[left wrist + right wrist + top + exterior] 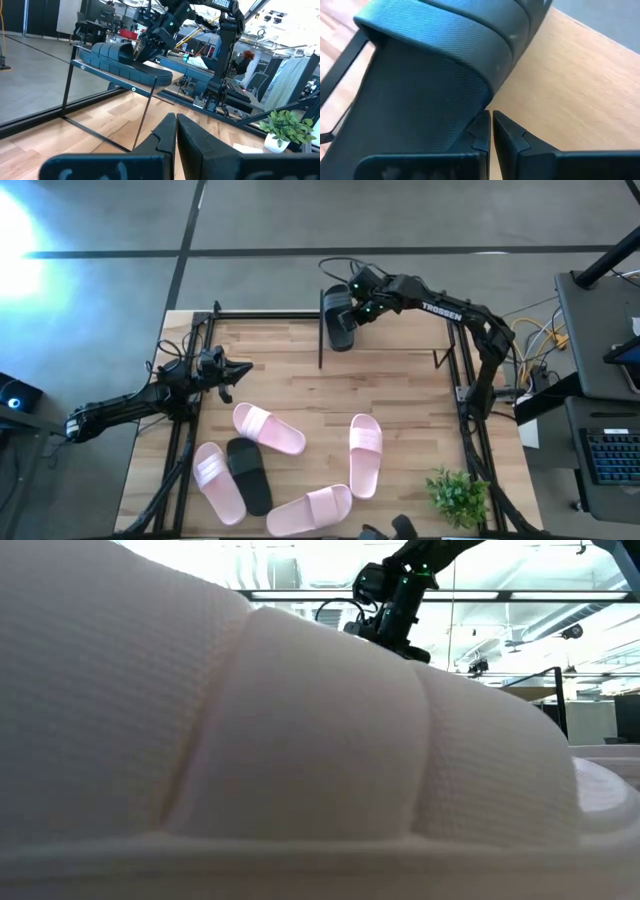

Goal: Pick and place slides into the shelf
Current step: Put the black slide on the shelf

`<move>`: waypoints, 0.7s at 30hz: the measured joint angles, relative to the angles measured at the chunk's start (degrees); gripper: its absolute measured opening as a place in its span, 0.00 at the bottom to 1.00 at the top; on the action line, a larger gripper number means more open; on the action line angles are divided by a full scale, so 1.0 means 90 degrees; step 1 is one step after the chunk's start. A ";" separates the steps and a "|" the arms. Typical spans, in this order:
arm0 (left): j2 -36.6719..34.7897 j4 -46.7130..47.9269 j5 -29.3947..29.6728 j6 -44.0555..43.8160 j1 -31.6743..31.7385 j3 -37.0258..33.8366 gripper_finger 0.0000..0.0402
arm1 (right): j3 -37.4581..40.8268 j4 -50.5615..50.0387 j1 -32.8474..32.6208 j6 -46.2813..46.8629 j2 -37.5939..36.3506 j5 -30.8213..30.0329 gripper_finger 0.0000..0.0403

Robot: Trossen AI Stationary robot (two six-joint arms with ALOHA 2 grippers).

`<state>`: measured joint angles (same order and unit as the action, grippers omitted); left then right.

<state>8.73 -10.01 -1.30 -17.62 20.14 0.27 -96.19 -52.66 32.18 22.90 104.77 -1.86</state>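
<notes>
One black slide (340, 318) lies flat on the shelf (321, 340) at the table's far edge, sole on the wooden plank (580, 75). My right gripper (491, 122) is shut, its fingertips at that slide's side edge (470, 107) behind the strap (445, 35). On the tabletop lie several pale pink slides (268, 428) (365, 455) (218, 480) and a second black slide (248, 475). My left gripper (176, 119) is shut and hovers over the table's left side (238, 368), touching nothing. A pink slide (300, 740) fills the low view. My right gripper's shut fingers (481, 127) come slanting down from the far right at the side edge of the black slide (465, 115), just behind its strap. I cannot tell whether they touch it. The slide lies flat on the shelf's plank.
Thin black shelf bars (107, 77) stand up from the far part of the table. A small green plant (460, 495) sits at the near right corner. Black frame rails (180, 450) run along the table's left and right sides. Bare wood (300, 385) lies between the shelf and the slides.
</notes>
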 joint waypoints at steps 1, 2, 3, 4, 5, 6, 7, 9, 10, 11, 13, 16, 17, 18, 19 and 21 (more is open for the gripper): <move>0.0000 -0.0004 0.0002 0.0000 0.0000 0.0000 0.00 | 0.0000 0.0001 0.0000 0.0001 0.0000 0.0075 0.03; 0.0000 0.0000 0.0002 0.0002 -0.0002 0.0000 0.00 | 0.0000 0.0008 -0.0005 -0.0002 0.0001 0.0141 0.03; 0.0000 -0.0001 0.0000 0.0000 0.0000 0.0000 0.00 | -0.0001 0.0020 -0.0021 0.0000 0.0002 0.0197 0.03; 0.0002 -0.0002 0.0002 0.0002 -0.0002 0.0000 0.00 | -0.0001 0.0029 -0.0033 -0.0003 0.0002 0.0241 0.03; 0.0002 -0.0002 0.0002 0.0000 -0.0002 0.0000 0.00 | -0.0001 0.0042 -0.0046 -0.0007 0.0002 0.0282 0.03; 0.0002 -0.0002 0.0001 0.0001 -0.0002 0.0000 0.00 | 0.0000 0.0067 -0.0051 -0.0032 0.0002 0.0349 0.03; 0.0002 -0.0002 0.0002 0.0001 0.0000 0.0000 0.00 | -0.0001 0.0084 -0.0051 -0.0046 0.0002 0.0417 0.03; 0.0000 -0.0002 0.0000 0.0002 -0.0002 0.0000 0.00 | 0.0000 0.0097 -0.0059 -0.0046 0.0002 0.0439 0.03; 0.0000 -0.0002 0.0002 0.0000 -0.0002 0.0000 0.00 | 0.0001 0.0093 -0.0061 -0.0048 0.0002 0.0430 0.03; 0.0000 0.0001 0.0000 0.0002 0.0000 0.0000 0.00 | 0.0000 0.0093 -0.0061 -0.0051 0.0002 0.0414 0.03; 0.0002 -0.0004 0.0002 0.0000 0.0000 0.0000 0.00 | 0.0000 0.0079 -0.0061 -0.0050 0.0002 0.0346 0.03; 0.0002 -0.0002 0.0001 0.0001 -0.0001 0.0000 0.00 | -0.0001 -0.0018 -0.0062 -0.0049 -0.0060 0.0071 0.03; 0.0002 -0.0002 0.0001 0.0001 0.0000 0.0000 0.00 | -0.0001 -0.0088 -0.0063 -0.0049 -0.0105 -0.0029 0.03; 0.0000 0.0000 0.0001 0.0000 0.0000 0.0000 0.00 | -0.0001 -0.0171 -0.0063 -0.0049 -0.0148 -0.0141 0.03; 0.0000 -0.0002 0.0002 0.0002 0.0000 0.0000 0.00 | -0.0001 -0.0248 -0.0063 -0.0049 -0.0188 -0.0252 0.03; 0.0000 0.0001 0.0002 0.0001 0.0000 0.0000 0.00 | -0.0001 -0.0442 -0.0061 -0.0124 -0.0257 -0.0303 0.03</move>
<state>8.73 -10.00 -1.28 -17.62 20.14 0.27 -96.20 -56.64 31.64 21.78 102.46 -4.59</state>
